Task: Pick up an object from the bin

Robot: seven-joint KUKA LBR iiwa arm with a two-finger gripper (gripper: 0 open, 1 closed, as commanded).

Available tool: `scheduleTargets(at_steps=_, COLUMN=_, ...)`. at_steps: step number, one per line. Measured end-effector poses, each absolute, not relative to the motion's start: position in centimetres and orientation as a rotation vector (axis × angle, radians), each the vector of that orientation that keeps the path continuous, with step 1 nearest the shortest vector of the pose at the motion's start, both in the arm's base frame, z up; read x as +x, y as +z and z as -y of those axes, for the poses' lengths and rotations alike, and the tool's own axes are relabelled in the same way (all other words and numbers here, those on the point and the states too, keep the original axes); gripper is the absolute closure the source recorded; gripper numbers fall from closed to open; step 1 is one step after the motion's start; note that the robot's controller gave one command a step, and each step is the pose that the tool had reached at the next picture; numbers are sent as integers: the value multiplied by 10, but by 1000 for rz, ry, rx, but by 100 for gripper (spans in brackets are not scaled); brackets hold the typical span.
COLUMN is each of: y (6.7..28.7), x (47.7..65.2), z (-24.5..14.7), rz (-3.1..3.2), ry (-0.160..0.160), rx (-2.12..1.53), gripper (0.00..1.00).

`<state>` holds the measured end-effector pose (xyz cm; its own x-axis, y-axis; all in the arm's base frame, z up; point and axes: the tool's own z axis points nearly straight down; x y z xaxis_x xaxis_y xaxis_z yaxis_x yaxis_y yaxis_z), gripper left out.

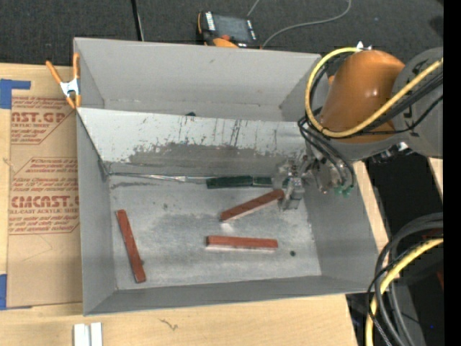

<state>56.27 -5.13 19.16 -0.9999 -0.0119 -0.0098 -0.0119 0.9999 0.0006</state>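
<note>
Gripper [292, 192] low in the bin [180, 121]. A tilted red-brown stick [251, 207] lies just left of the gripper, its end meeting it — grip state cannot tell. Lift-out not yet done.

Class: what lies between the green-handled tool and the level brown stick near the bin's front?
In the camera view, a tilted brown stick, its upper end by the gripper.

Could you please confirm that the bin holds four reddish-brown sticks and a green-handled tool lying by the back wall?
Not quite: the camera view shows three reddish-brown sticks, not four: the left stick, the front stick and the slanted stick, whose right end is by the gripper. The green-handled tool does lie by the back wall.
</note>
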Motion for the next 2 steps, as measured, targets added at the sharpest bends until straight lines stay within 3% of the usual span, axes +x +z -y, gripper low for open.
scheduleTargets(at_steps=1, y=68, x=512, z=37, rz=-3149, ry=-1, rx=-75, gripper=100)
scheduleTargets(at_steps=2, y=207, x=530, z=9, rz=-3131, ry=2, rx=-30, gripper=100)
